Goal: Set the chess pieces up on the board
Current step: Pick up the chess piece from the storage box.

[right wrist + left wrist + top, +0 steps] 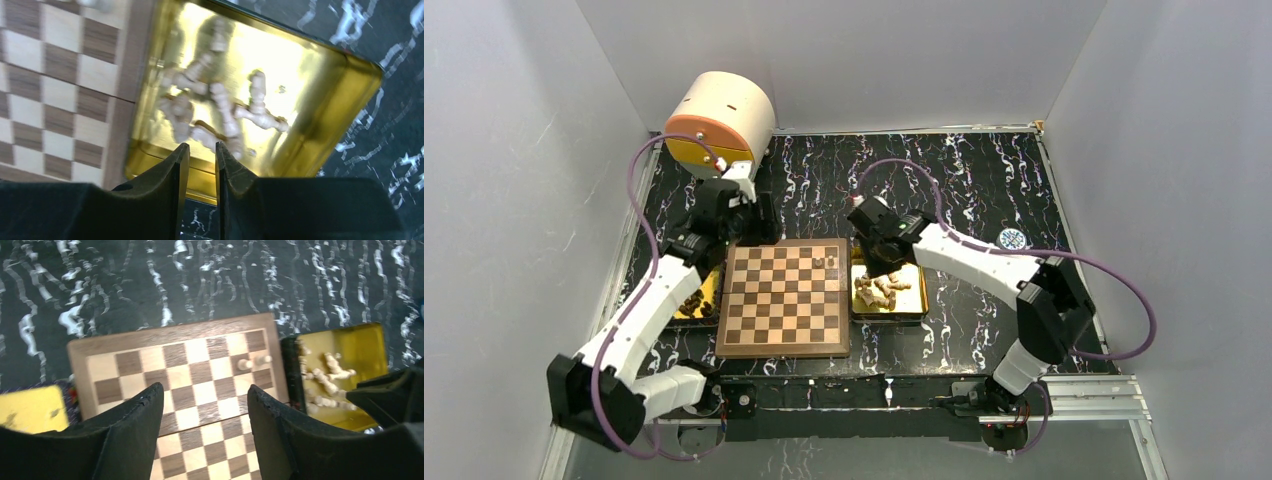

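Observation:
The board (784, 297) lies in the middle of the table, and two light chess pieces (825, 261) stand near its far right corner. They also show in the left wrist view (254, 362). My left gripper (759, 232) hovers over the board's far left edge; its jaws are open and empty (205, 390) above the board (185, 370). More light pieces (879, 291) lie in a heap in the gold tray (914, 308) right of the board. My right gripper (879, 268) hovers over that tray's far end. Its jaws (201, 145) are only narrowly apart and empty, above the lying pieces (220, 112).
A second gold tray (708, 292) with dark pieces lies left of the board, partly under my left arm. A cream and orange cylinder (721, 120) stands at the back left corner. A small round sticker (1012, 238) lies at the right. Grey walls enclose the table.

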